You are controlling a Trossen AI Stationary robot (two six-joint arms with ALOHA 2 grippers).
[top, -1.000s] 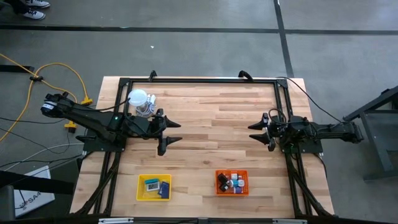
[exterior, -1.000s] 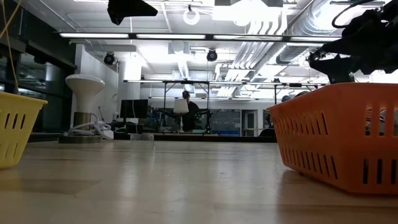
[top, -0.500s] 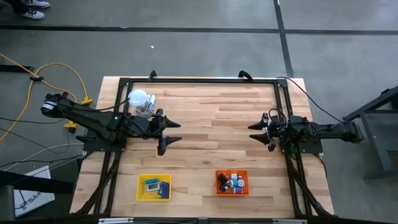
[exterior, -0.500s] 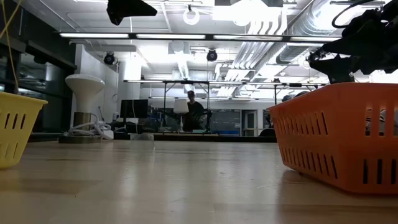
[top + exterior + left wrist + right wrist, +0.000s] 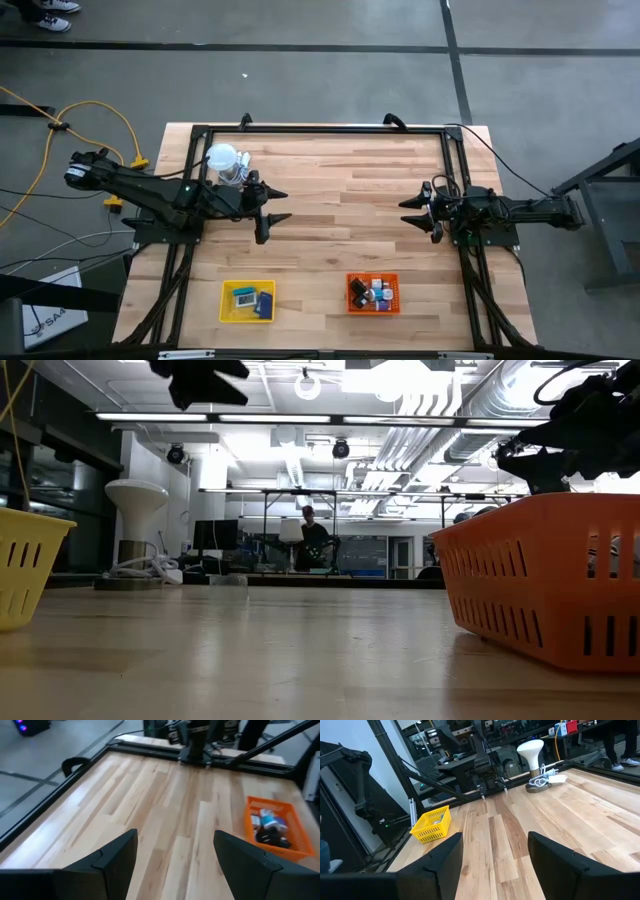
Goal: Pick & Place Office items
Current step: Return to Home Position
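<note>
left gripper (image 5: 272,214): hangs above the bench (image 5: 340,170), jaws spread wide, nothing between them. its wrist view shows only bare boards through the gap. right gripper (image 5: 405,212): also above the bench, spread wide and empty. it faces the left one across the middle, well apart.

office items (image 5: 374,293): none loose on the boards. one cluster lies in the orange tray (image 5: 350,296), toward the front edge from the right gripper and slightly to its inner side. more lie in the yellow tray (image 5: 225,302), toward the front edge from the left gripper. neither gripper is near either tray.

handling, as judged: small hard-cased blocks, light and stiff, probably smooth-sided and prone to slip or tip. they lie heaped and touching. a hold would best come from straight above, across two flat opposite faces of the topmost piece, with the jaws opened only a little. the mesh trays look light and could slide if nudged.

edges and room: a black frame rail (image 5: 320,129) runs along the far and side edges. both trays sit close to the front edge. the span between the two grippers is open boards. a white globe (image 5: 222,158) stands just beside the left arm, behind its gripper, so any swing on that side needs care.
</note>
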